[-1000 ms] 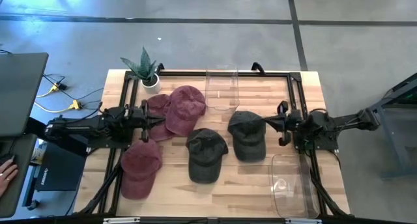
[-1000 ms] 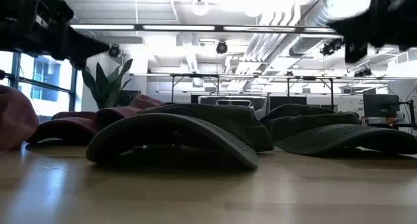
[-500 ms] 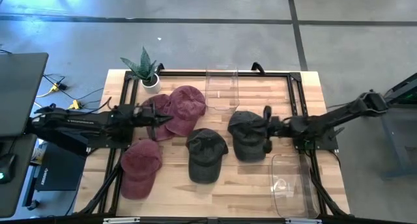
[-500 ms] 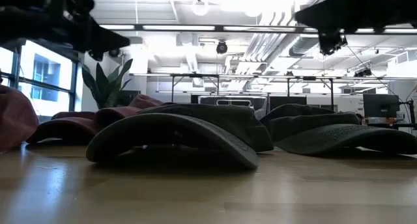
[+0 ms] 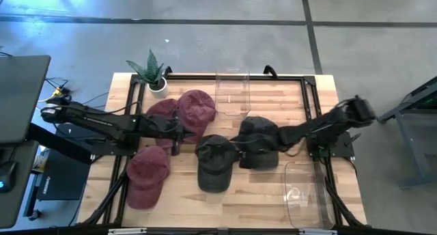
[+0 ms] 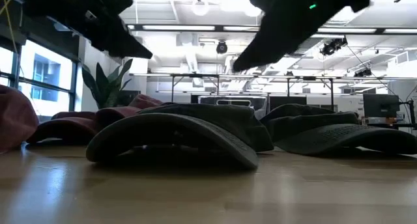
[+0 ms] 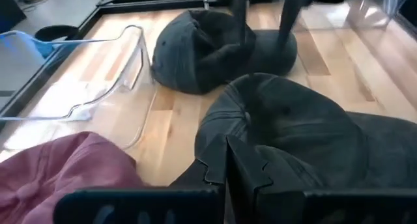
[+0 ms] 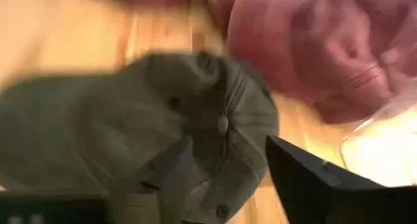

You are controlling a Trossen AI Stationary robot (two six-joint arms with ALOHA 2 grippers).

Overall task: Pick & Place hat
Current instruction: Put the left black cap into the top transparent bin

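No hat had yet left the tabletop (image 5: pixel 273 201): all five caps lay where they sat, and both clear plastic bins stood without a hat in them, so the whole pick and place was judged to lie ahead.

The right end effector (image 5: pixel 239 151) hung low between the two dark caps, its fingers parted and holding nothing. The dark grey cap (image 5: pixel 217 162) it faced lay just ahead of its fingertips; the wrist view showed that cap's crown and top button right before one finger (image 8: pixel 313 178). The second dark cap (image 5: pixel 259 141) sat beneath the arm, just behind those fingers.

The left end effector (image 5: pixel 179 134), fingers pressed shut and empty, pointed across the maroon caps toward the same dark grey cap, near its crown. One maroon cap (image 5: pixel 195 114) lay just beyond it, overlapping another (image 5: pixel 162 120), with a third (image 5: pixel 146 175) close by on the near side.

Crowding looked like the chief hazard. The two arms met over one cap, and a grab there could drag its neighbour. One clear bin (image 5: pixel 233 93) stood past the right end effector by the tabletop's far edge; the other (image 5: pixel 306 194) waited well back beside the right arm's base. A potted plant (image 5: pixel 153 72) stood in the far corner, clear of the work.
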